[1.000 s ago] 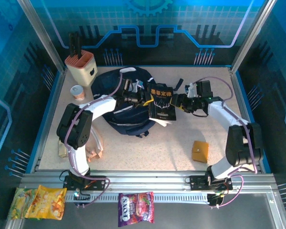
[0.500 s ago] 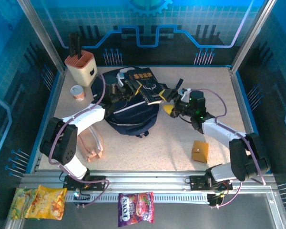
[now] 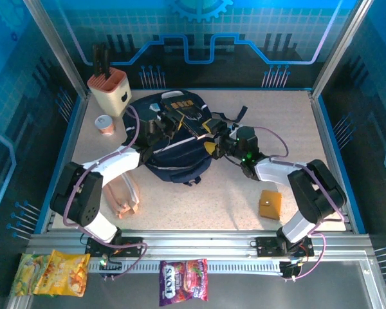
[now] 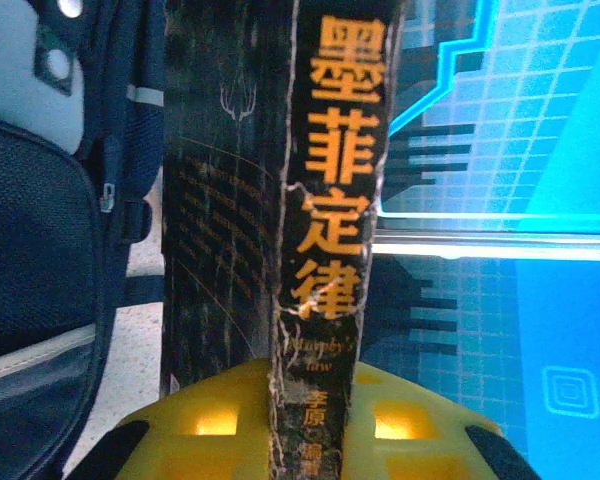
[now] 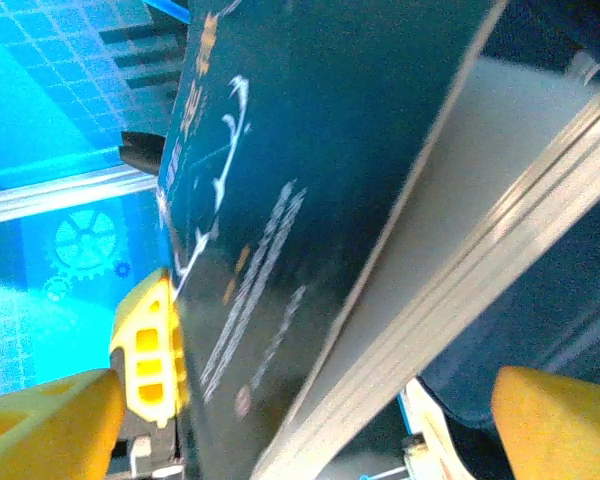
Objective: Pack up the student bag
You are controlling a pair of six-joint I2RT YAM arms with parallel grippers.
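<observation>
**Operator:** Where is the student bag sitting?

**Spotter:** The student bag is lying flat on the table, a little left of the middle and toward the far side. Your two arms are meeting over it.

**Operator:** What are the arms doing there?

**Spotter:** You're holding a dark book with orange lettering over the bag's upper part. Your left gripper is clamping it at the spine, with a yellow finger on each side. Your right gripper is sitting wide, its fingers well apart on either side of the book. I'm not seeing either finger pressing on it.

**Operator:** How far along is the packing?

**Spotter:** Early, I'm judging. The book is held above the bag and isn't tucked inside. I can't tell whether the mouth is gaping or what is lying within. You're looking at passing the book to your right gripper next.

**Operator:** What else is waiting?

**Spotter:** An orange box is sitting near your right arm's base. A small cup is standing just beside a beige block at the far left. The block is holding black handles, and the cup's contents are too small to read. A yellow snack packet and a purple one are lying on the near ledge, off the table. Whether any of these are going into the bag is only a guess.
</observation>
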